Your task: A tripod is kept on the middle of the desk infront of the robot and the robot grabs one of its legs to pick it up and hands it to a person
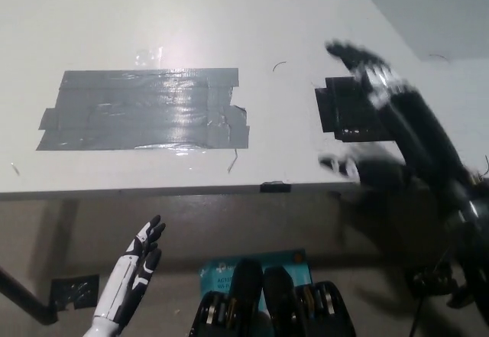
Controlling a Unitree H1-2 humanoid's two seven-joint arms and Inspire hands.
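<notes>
No tripod is in view. Our right hand (382, 96) hangs blurred over the bench (306, 16) beside a black patch (344, 111), fingers apart and holding nothing, as if the handover were done. Our left hand (134, 272) rests below the edge, fingers apart.

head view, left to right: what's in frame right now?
White left hand low, below the desk edge → grey tape patch on the desk → black square patch → black right hand, motion-blurred over the desk's right side. No tripod in view.
</notes>
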